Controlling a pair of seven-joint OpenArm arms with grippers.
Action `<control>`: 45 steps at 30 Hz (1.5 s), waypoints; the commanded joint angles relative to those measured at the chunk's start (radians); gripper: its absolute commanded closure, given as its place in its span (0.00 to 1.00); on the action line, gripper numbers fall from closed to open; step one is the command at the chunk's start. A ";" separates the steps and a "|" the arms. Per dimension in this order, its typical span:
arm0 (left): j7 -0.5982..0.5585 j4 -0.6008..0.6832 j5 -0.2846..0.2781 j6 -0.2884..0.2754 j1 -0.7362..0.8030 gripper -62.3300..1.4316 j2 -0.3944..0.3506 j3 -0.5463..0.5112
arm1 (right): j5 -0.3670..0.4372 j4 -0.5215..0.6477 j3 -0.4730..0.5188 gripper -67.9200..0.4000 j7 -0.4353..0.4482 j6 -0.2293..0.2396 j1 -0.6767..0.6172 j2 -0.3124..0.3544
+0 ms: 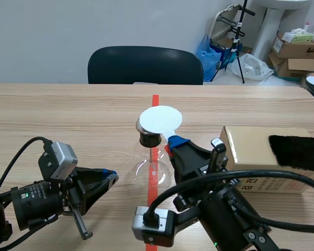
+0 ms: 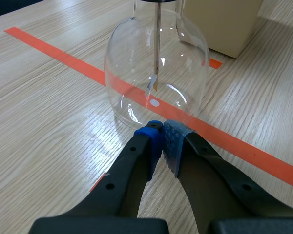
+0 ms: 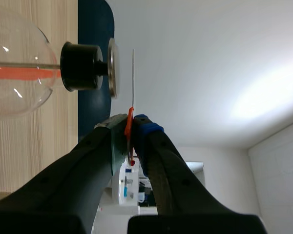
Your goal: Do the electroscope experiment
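Note:
The electroscope is a clear glass flask [image 1: 152,168] with a black stopper [image 1: 149,139], standing on the red tape line at the table's middle. A white disc [image 1: 160,119] hovers just over its top. My right gripper [image 1: 172,141] is shut on the disc's orange handle [image 3: 129,126]. In the right wrist view the disc [image 3: 133,78] shows edge-on, a small gap from the metal plate [image 3: 112,67] on the stopper [image 3: 80,67]. My left gripper [image 2: 162,141] is shut on nothing, low at the flask's [image 2: 156,63] base. A rod with foil leaves [image 2: 156,83] hangs inside.
A tan cardboard box [image 1: 261,157] with a black cloth [image 1: 297,151] on it lies right of the flask, behind my right arm. A dark chair [image 1: 145,65] stands at the table's far edge. Bags and boxes are on the floor beyond.

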 commanded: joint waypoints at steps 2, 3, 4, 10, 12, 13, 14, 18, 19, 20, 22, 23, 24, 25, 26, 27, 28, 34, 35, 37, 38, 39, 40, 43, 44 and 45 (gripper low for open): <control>-0.016 0.024 -0.007 -0.003 -0.003 0.93 0.000 -0.004 | -0.001 0.013 0.003 0.98 -0.049 -0.010 0.008 0.005; -0.016 0.024 -0.007 -0.003 -0.003 0.93 0.000 -0.004 | -0.001 0.013 0.003 0.98 -0.071 -0.010 0.008 0.005; -0.016 0.024 -0.007 -0.003 -0.003 0.93 0.000 -0.004 | -0.001 0.013 0.003 0.98 -0.091 -0.010 0.008 0.005; -0.016 0.024 -0.007 -0.003 -0.003 0.93 0.000 -0.004 | -0.001 0.013 0.003 0.98 -0.211 -0.010 0.008 0.005; -0.016 0.024 -0.007 -0.003 -0.003 0.93 0.000 -0.004 | -0.001 0.013 0.003 0.98 -0.243 -0.010 0.008 0.005; -0.016 0.024 -0.007 -0.003 -0.003 0.93 0.000 -0.004 | -0.001 0.013 0.003 0.98 -0.258 -0.010 0.008 0.005; -0.016 0.024 -0.007 -0.003 -0.003 0.93 0.000 -0.004 | -0.001 0.013 0.003 0.98 -0.271 -0.010 0.008 0.005; -0.016 0.024 -0.007 -0.003 -0.003 0.93 0.000 -0.004 | -0.001 0.013 0.003 0.98 -0.325 -0.010 0.008 0.005; -0.016 0.024 -0.007 -0.003 -0.003 0.93 0.000 -0.004 | -0.001 0.013 0.003 0.98 -0.339 -0.010 0.008 0.005; -0.016 0.024 -0.007 -0.003 -0.003 0.93 0.000 -0.004 | -0.001 0.013 0.003 0.98 -0.350 -0.010 0.008 0.005; -0.016 0.024 -0.007 -0.003 -0.003 0.93 0.000 -0.004 | -0.001 0.013 0.003 0.98 -0.372 -0.010 0.008 0.005; -0.016 0.024 -0.007 -0.003 -0.003 0.93 0.000 -0.004 | -0.001 0.013 0.003 0.98 -0.382 -0.010 0.008 0.005; -0.016 0.024 -0.007 -0.003 -0.003 0.93 0.000 -0.004 | -0.001 0.013 0.003 0.98 -0.391 -0.010 0.008 0.005; -0.016 0.024 -0.007 -0.003 -0.003 0.93 0.000 -0.004 | -0.001 0.013 0.003 0.98 -0.400 -0.010 0.008 0.005; -0.016 0.024 -0.007 -0.003 -0.003 0.93 0.000 -0.004 | -0.001 0.013 0.003 0.98 -0.406 -0.010 0.008 0.005; -0.016 0.024 -0.007 -0.003 -0.003 0.93 0.000 -0.004 | -0.001 0.013 0.003 0.98 -0.416 -0.010 0.008 0.005; -0.016 0.024 -0.007 -0.003 -0.003 0.93 0.000 -0.004 | -0.001 0.013 0.003 0.98 -0.425 -0.010 0.008 0.005; -0.016 0.024 -0.007 -0.003 -0.003 0.93 0.000 -0.004 | -0.001 0.013 0.003 0.98 -0.443 -0.010 0.008 0.005; -0.016 0.024 -0.007 -0.003 -0.003 0.93 0.000 -0.004 | -0.001 0.013 0.003 0.98 -0.443 -0.010 0.008 0.005; -0.016 0.024 -0.007 -0.003 -0.003 0.93 0.000 -0.004 | -0.001 0.013 0.003 0.98 -0.443 -0.010 0.008 0.005; -0.016 0.024 -0.007 -0.003 -0.003 0.93 0.000 -0.004 | -0.001 0.013 0.003 0.98 -0.443 -0.010 0.008 0.005; -0.016 0.024 -0.007 -0.003 -0.003 0.93 0.000 -0.004 | -0.001 0.013 0.003 0.98 -0.443 -0.010 0.008 0.005; -0.016 0.024 -0.007 -0.003 -0.003 0.93 0.000 -0.004 | -0.001 0.013 0.003 0.98 -0.443 -0.010 0.008 0.005; -0.016 0.024 -0.007 -0.003 -0.003 0.93 0.000 -0.004 | -0.001 0.013 0.003 0.98 -0.443 -0.010 0.008 0.005; -0.016 0.024 -0.007 -0.003 -0.003 0.93 0.000 -0.004 | -0.001 0.013 0.003 0.98 -0.443 -0.010 0.008 0.005; -0.016 0.024 -0.007 -0.003 -0.003 0.93 0.000 -0.004 | -0.001 0.013 0.003 0.98 -0.443 -0.010 0.008 0.005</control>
